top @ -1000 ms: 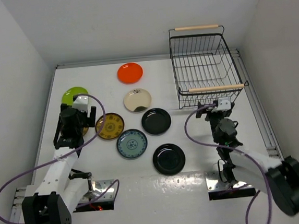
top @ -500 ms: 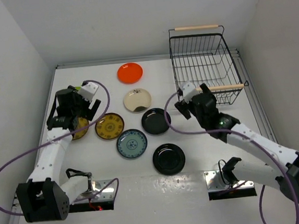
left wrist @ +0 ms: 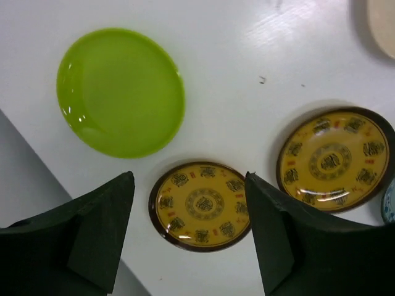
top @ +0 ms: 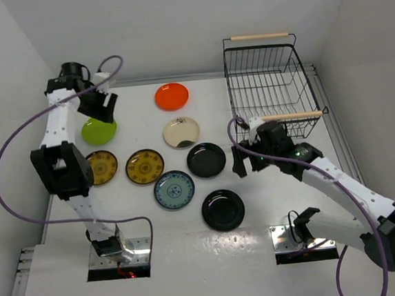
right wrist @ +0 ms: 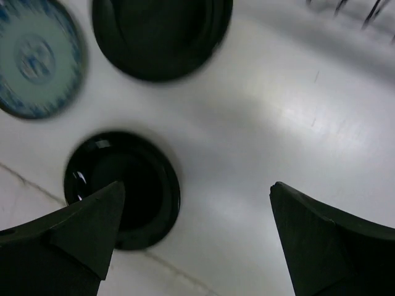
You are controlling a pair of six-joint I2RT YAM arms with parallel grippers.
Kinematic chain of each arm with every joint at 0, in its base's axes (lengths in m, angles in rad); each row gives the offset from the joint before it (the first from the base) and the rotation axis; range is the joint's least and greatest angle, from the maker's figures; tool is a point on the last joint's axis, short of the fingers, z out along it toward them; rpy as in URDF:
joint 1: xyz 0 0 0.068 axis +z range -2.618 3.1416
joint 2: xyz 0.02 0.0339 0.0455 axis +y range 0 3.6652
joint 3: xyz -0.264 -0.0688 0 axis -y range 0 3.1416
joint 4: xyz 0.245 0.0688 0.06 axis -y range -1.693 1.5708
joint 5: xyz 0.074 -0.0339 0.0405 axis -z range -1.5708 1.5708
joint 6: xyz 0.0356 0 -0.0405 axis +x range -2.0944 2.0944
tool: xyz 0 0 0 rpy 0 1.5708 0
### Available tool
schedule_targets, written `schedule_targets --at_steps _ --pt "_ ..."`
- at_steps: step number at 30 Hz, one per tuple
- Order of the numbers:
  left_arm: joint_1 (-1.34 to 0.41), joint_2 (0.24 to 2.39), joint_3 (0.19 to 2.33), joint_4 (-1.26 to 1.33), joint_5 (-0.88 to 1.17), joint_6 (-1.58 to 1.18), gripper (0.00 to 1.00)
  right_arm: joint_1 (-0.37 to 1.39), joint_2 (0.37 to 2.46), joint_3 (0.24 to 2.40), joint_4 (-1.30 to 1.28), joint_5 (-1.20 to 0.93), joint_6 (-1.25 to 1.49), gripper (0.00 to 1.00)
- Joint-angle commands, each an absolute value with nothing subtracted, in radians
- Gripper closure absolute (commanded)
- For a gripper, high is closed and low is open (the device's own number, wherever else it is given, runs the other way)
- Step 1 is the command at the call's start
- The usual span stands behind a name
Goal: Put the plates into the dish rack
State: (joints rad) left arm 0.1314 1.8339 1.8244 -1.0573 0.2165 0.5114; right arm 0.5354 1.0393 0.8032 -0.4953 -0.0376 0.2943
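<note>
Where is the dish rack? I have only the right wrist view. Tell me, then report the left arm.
Observer: The dish rack stands at the far right of the table, beyond the right gripper, with no plate inside.
Operator: Now the left arm.
Observer: The left gripper is open at the far left, by the lime green plate.
Operator: List the other plates I cannot see.
Observer: The orange-red plate, the cream plate, the left yellow-brown plate and the right yellow-brown plate beside it.
</note>
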Motion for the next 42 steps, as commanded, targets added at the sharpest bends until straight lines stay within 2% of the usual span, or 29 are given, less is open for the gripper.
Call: schedule_targets --at_steps 1,3,4,7,8,10,11,14,15,17,20,22,23,27,29,30,33,37,38,40,41,42 --pt "0.242 1.95 1.948 -1.244 0.4 0.407 0.24 0.552 1.011 0.684 -0.588 -0.106 0.455 0.0" --pt "0.255 1.86 1.832 -1.013 0.379 0.318 0.22 0.557 0.999 0.571 -0.537 -0.112 0.523 0.0" --pt "0.255 1.808 1.702 -0.938 0.353 0.292 0.22 0.558 1.011 0.545 -0.5 -0.112 0.532 0.02" --pt "0.193 1.663 1.545 -0.772 0.258 0.232 0.21 0.557 1.075 0.462 -0.422 -0.146 0.56 0.11" --pt "0.18 1.648 1.525 -0.756 0.258 0.216 0.21 0.567 1.086 0.439 -0.402 -0.199 0.561 0.18" --pt "0.179 1.626 1.497 -0.729 0.258 0.18 0.21 0.587 1.135 0.405 -0.31 -0.242 0.566 0.23" --pt "0.17 1.615 1.468 -0.718 0.258 0.166 0.21 0.597 1.143 0.379 -0.286 -0.289 0.575 0.28" --pt "0.152 1.591 1.419 -0.696 0.21 0.166 0.21 0.597 1.186 0.334 -0.195 -0.311 0.589 0.4" --pt "0.152 1.591 1.41 -0.696 0.19 0.166 0.21 0.6 1.207 0.319 -0.187 -0.319 0.591 0.48" --pt "0.143 1.565 1.396 -0.687 0.163 0.166 0.19 0.604 1.223 0.305 -0.163 -0.321 0.597 0.53" --pt "0.143 1.552 1.37 -0.666 0.173 0.166 0.19 0.607 1.253 0.276 -0.094 -0.339 0.606 0.69" --pt "0.134 1.542 1.37 -0.666 0.173 0.166 0.19 0.611 1.281 0.29 -0.109 -0.345 0.594 0.95" --pt "0.133 1.542 1.37 -0.657 0.173 0.166 0.19 0.611 1.284 0.314 -0.126 -0.339 0.589 1.0" --pt "0.124 1.531 1.37 -0.657 0.164 0.166 0.19 0.641 1.195 0.431 -0.356 -0.281 0.496 1.0" --pt "0.124 1.531 1.37 -0.657 0.164 0.166 0.19 0.669 1.155 0.595 -0.505 -0.226 0.436 1.0" --pt "0.124 1.531 1.37 -0.657 0.164 0.166 0.19 0.679 1.102 0.752 -0.535 -0.215 0.408 1.0" --pt "0.124 1.531 1.381 -0.657 0.155 0.166 0.19 0.681 1.092 0.981 -0.62 -0.128 0.327 1.0" --pt "0.133 1.522 1.39 -0.657 0.155 0.166 0.19 0.646 1.181 1.337 -0.672 0.119 0.224 1.0" --pt "0.143 1.522 1.39 -0.657 0.155 0.175 0.19 0.634 1.243 1.421 -0.675 0.258 0.204 1.0" --pt "0.152 1.513 1.39 -0.657 0.155 0.175 0.19 0.566 1.308 1.55 -0.646 0.366 0.113 1.0" --pt "0.152 1.513 1.39 -0.657 0.155 0.175 0.19 0.525 1.354 1.578 -0.631 0.531 0.051 1.0" --pt "0.162 1.513 1.39 -0.657 0.155 0.175 0.19 0.473 1.38 1.604 -0.588 0.569 0.02 1.0"
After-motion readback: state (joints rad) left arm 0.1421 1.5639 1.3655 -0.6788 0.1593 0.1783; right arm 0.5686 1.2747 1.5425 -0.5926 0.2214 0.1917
